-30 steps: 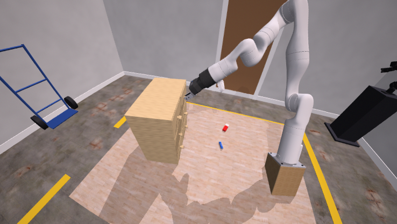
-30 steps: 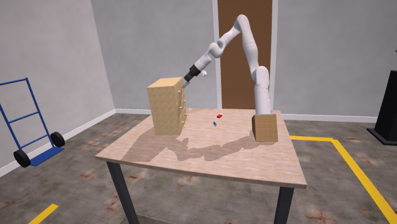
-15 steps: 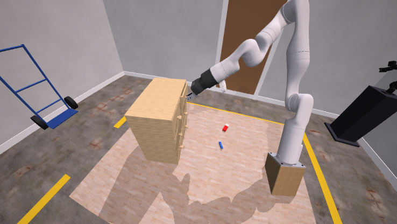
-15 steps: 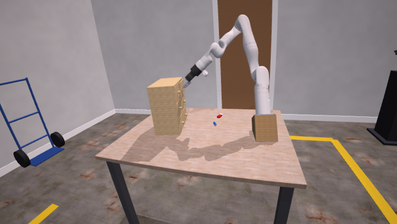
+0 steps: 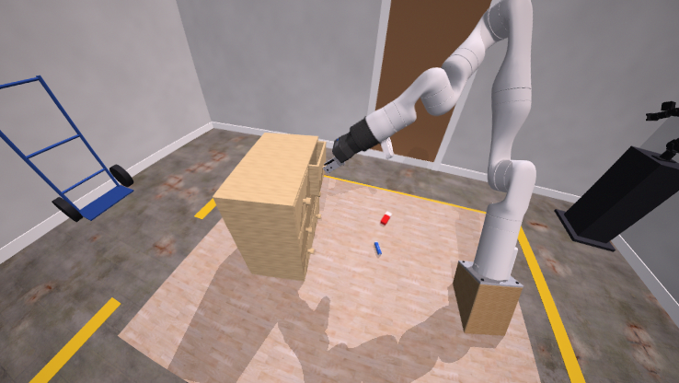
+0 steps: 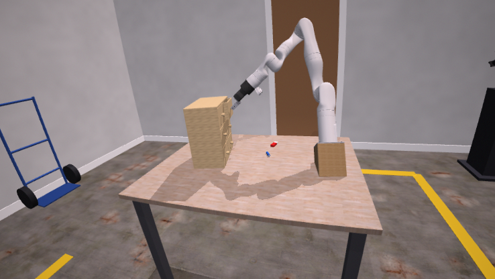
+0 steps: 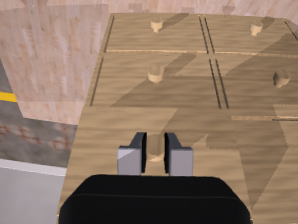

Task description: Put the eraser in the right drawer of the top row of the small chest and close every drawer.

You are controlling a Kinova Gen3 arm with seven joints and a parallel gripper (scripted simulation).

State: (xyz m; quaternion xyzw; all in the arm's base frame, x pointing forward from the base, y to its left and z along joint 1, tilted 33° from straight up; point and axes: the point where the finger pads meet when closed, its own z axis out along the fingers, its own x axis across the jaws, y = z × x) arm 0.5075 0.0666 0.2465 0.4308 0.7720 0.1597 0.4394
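The small chest (image 5: pixel 266 166) (image 6: pixel 206 138) stands upright with its drawer fronts toward the arm's base. The right drawer of the top row (image 5: pixel 315 173) (image 7: pixel 110 140) is pulled part of the way out, its open top showing in the top view. My gripper (image 5: pixel 326 168) (image 6: pixel 232 108) (image 7: pixel 155 146) is shut on that drawer's knob (image 7: pixel 155 152), with a finger on each side. The other drawers that show look pushed in. The red eraser with a white end (image 5: pixel 385 218) (image 6: pixel 273 143) lies on the table, in front of the chest. The drawer's inside is mostly hidden.
A small blue stick (image 5: pixel 377 248) (image 6: pixel 267 153) lies on the table (image 5: pixel 380 304) (image 6: pixel 294 208) near the eraser. The arm's wooden base block (image 5: pixel 491 307) (image 6: pixel 331 159) stands across from the chest. The arm reaches over the table from there. Knobs of lower drawers stick out below my gripper.
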